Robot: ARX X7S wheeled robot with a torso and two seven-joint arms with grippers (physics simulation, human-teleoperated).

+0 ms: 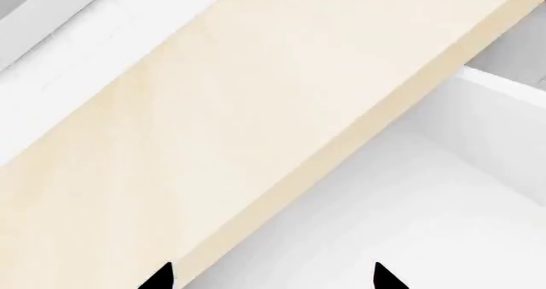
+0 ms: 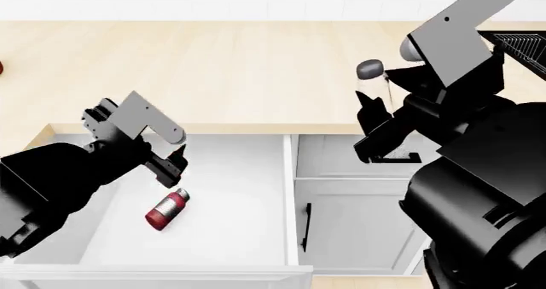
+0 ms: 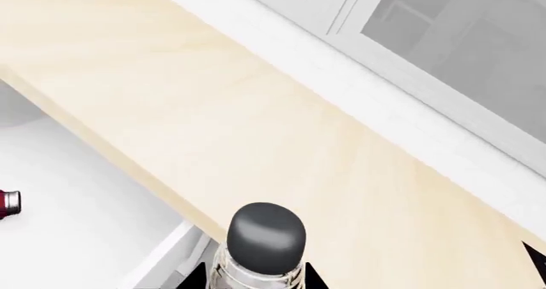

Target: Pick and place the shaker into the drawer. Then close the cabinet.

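Observation:
The red shaker (image 2: 166,209) with its silvery top lies on its side on the white floor of the open drawer (image 2: 239,193), toward the left; the right wrist view shows only its end (image 3: 9,204). My left gripper (image 2: 175,159) hangs just above and behind it, apart from it. In the left wrist view that gripper (image 1: 273,279) is open over the drawer (image 1: 410,206) with nothing between its fingers. My right gripper (image 2: 375,103) is over the counter's front edge, shut on a clear shaker (image 3: 266,234) with a dark grey cap (image 2: 371,68).
A pale wooden countertop (image 2: 230,71) runs behind the drawer. Right of the drawer is a white cabinet door with a black handle (image 2: 305,228). A dark wire rack (image 2: 520,43) sits at the far right, and a small red object (image 2: 2,66) at the left edge.

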